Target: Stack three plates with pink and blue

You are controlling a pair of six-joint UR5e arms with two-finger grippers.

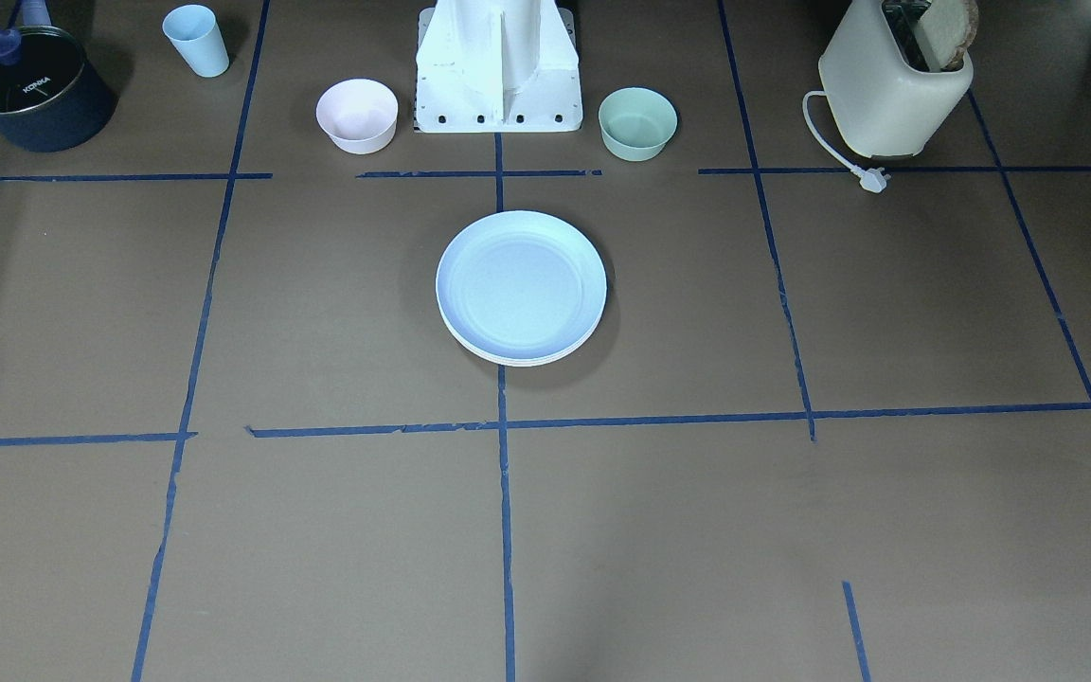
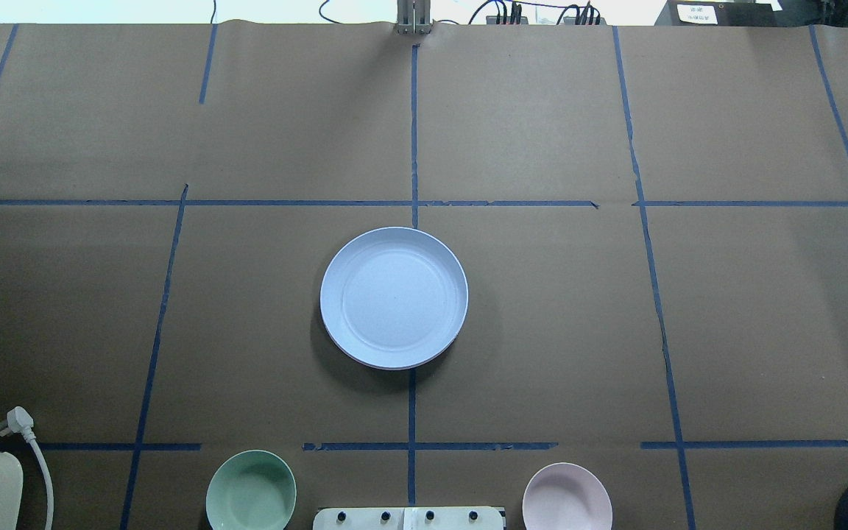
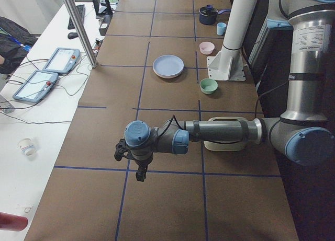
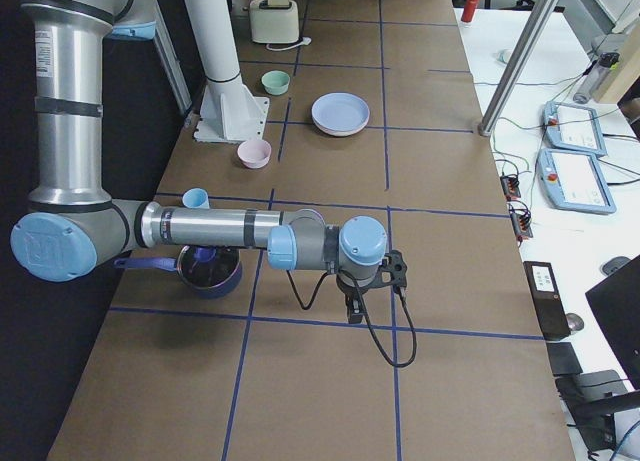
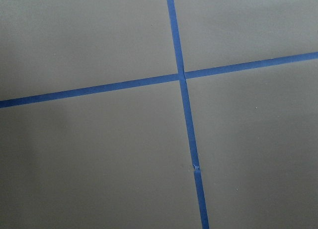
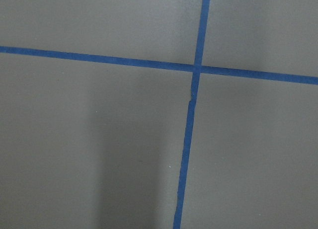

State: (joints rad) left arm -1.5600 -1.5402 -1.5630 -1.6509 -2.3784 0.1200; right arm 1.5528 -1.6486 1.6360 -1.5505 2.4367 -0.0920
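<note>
A pale blue plate (image 1: 521,284) lies on top of a stack at the middle of the table, also in the overhead view (image 2: 393,297). Pale rims (image 1: 506,360) of plates beneath it show at its near edge; I cannot tell their colours for sure. My left gripper (image 3: 140,174) hangs over the table's left end, far from the stack (image 3: 168,65). My right gripper (image 4: 352,309) hangs over the right end, far from the stack (image 4: 340,112). Both show only in the side views, so I cannot tell if they are open or shut. The wrist views show only bare table and blue tape.
A small pink bowl (image 1: 357,114) and a small green bowl (image 1: 637,121) stand on either side of the robot's base (image 1: 498,76). A toaster (image 1: 896,85) with its cord, a dark pot (image 1: 29,90) and a blue cup (image 1: 196,40) stand at the back corners.
</note>
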